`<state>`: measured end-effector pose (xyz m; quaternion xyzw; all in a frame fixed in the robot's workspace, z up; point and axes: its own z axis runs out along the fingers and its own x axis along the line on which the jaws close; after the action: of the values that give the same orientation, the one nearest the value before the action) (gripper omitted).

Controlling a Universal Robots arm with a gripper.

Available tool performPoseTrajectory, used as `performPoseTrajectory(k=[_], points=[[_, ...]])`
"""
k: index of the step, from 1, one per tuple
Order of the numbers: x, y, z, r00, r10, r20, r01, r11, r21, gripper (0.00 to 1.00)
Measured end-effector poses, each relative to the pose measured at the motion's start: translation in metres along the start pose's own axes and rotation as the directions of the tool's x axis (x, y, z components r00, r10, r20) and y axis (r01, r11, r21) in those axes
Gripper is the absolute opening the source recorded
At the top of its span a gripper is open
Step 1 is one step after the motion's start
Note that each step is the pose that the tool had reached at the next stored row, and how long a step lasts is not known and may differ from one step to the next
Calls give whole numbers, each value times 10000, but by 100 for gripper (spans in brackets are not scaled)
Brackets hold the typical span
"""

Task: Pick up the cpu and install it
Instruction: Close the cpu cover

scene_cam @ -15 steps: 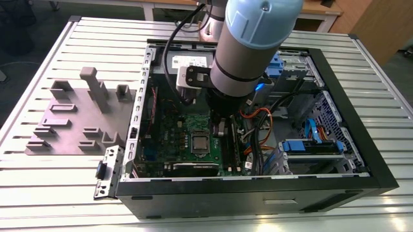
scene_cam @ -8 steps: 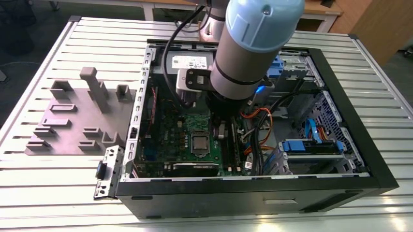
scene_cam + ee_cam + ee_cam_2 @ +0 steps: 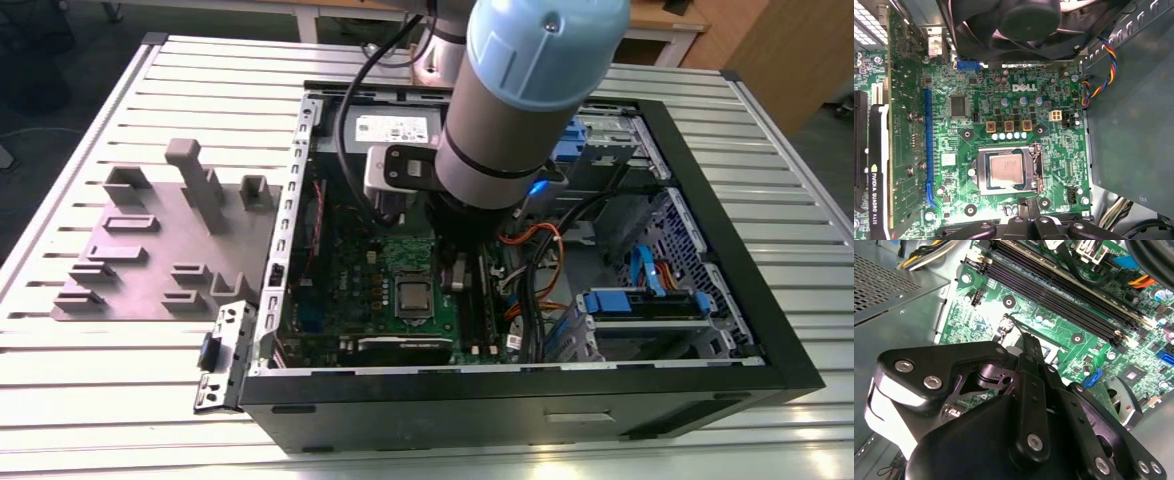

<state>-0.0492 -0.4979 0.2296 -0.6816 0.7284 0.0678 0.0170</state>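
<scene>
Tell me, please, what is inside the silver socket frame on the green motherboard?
The cpu lies flat inside the socket frame, its metal top showing in the first wrist view. Whatever is under the chip is covered, so its seating cannot be judged.

1. The cpu [image 3: 1005,169] has a smooth, satin silver-grey metal top – dull rather than mirror-bright.
2. The socket frame [image 3: 1034,170] around it is brighter bare metal.
3. The motherboard [image 3: 979,135] is glossy green, studded with small shiny parts.
4. The gripper [image 3: 1026,347] is matt black with bright metal screws.
5. The fixture plate [image 3: 147,260] looks like matt grey plastic.
6. The table [image 3: 134,400] is ribbed, pale brushed metal – the computer case [image 3: 534,410] is matt black.
</scene>
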Motion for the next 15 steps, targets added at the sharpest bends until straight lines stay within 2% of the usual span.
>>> performPoseTrajectory(k=[7,15], points=[[51,-5,29,10000,2,-35,-2,10000,3,11],[115,-11,31,10000,6,-76,-6,10000,5,11]])
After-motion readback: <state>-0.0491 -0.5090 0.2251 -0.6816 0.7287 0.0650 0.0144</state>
